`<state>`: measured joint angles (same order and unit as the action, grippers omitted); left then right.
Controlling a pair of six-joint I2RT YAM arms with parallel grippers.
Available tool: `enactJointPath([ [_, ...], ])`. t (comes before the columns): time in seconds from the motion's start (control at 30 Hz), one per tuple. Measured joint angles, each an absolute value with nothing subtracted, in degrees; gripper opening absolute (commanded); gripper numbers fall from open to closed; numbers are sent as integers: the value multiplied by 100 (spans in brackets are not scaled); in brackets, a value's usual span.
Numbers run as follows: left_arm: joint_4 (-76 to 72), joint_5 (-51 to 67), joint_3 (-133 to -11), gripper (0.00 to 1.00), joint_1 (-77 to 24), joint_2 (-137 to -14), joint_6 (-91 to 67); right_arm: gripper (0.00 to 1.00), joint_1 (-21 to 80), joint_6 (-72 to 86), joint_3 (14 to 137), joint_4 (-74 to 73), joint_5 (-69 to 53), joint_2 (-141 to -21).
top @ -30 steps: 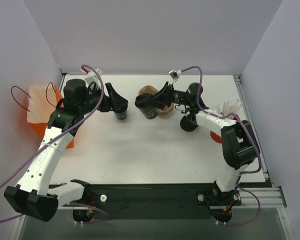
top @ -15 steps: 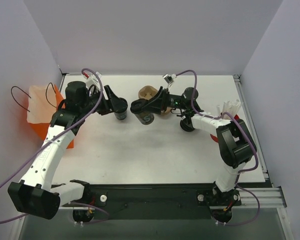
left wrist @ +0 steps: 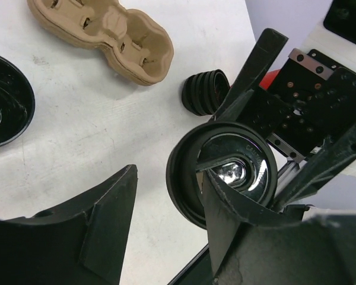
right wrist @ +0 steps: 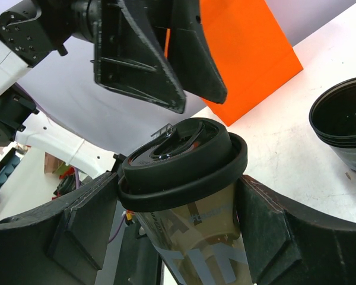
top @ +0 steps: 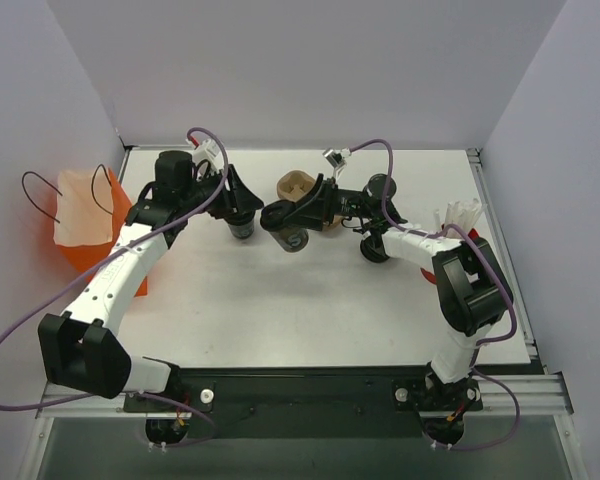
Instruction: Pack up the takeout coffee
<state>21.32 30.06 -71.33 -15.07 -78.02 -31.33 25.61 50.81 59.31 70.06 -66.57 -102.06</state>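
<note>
**Right arm.** The right fingers (right wrist: 86, 228) are clamped on the takeout coffee (right wrist: 184, 172), one finger on each side of the cup wall just below the lid. The cup is tilted, with the lid turned toward the left arm. In the top view the cup is over the middle of the tabletop (top: 310, 310), just in front of the brown cup carrier (top: 298, 186). Its base is clear of the tabletop.

**Left arm.** The left fingers (left wrist: 101, 234) are about half open and hold nothing. In the left wrist view one finger overlaps the rim of the lid, and the other is apart from it.

**Other items.**
- The lidless black cup (top: 242, 228) stands upright just left of the takeout coffee.
- The stack of loose lids (left wrist: 204, 92) lies near one end of the carrier.
- The orange bag (top: 68, 245) stands at the left edge of the tabletop, well apart from the takeout coffee.
</note>
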Motion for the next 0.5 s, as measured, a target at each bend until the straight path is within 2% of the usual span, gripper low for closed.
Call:
enactJointPath([
  [0.5,2095,3065,-7275,47,-1723,-8023,-2895,65,2556,5092,6106,6997,-6737,-10206],
])
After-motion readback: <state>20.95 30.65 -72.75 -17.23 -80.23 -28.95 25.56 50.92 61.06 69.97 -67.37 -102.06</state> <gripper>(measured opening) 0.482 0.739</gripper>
